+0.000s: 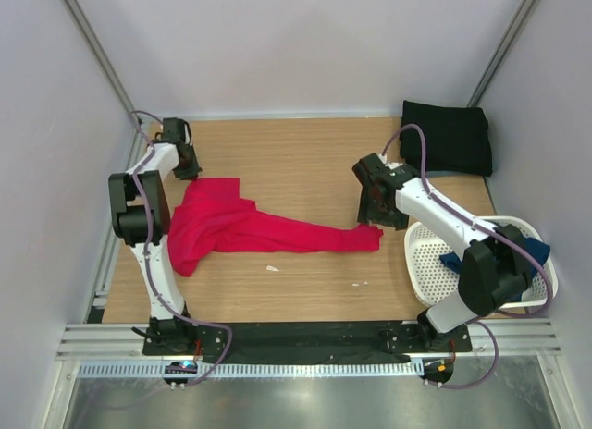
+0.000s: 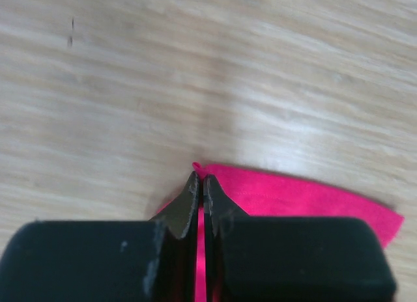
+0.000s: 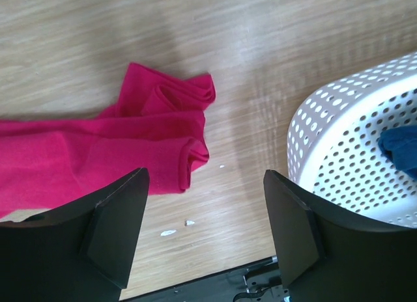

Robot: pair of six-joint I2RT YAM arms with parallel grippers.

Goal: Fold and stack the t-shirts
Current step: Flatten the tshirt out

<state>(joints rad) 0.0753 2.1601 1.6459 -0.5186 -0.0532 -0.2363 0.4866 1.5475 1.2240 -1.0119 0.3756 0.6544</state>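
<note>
The bright red t-shirt [image 1: 231, 227] lies stretched out across the table from left to right. My left gripper [image 1: 188, 166] is shut on its far left corner; the left wrist view shows the jaws [image 2: 201, 182] pinching the red cloth [image 2: 293, 199]. My right gripper [image 1: 372, 210] is open and empty just above the shirt's crumpled right end [image 3: 104, 146], with nothing between its fingertips [image 3: 205, 185]. The black t-shirt [image 1: 446, 138] lies folded at the back right. The navy t-shirt [image 1: 452, 261] sits in the basket and shows in the right wrist view [image 3: 401, 152].
The white perforated basket [image 1: 518, 227] stands at the right front, close beside my right arm; its wall shows in the right wrist view [image 3: 339, 133]. Small white scraps [image 1: 272, 268] lie on the wood near the front edge [image 3: 168, 232]. White walls enclose the table.
</note>
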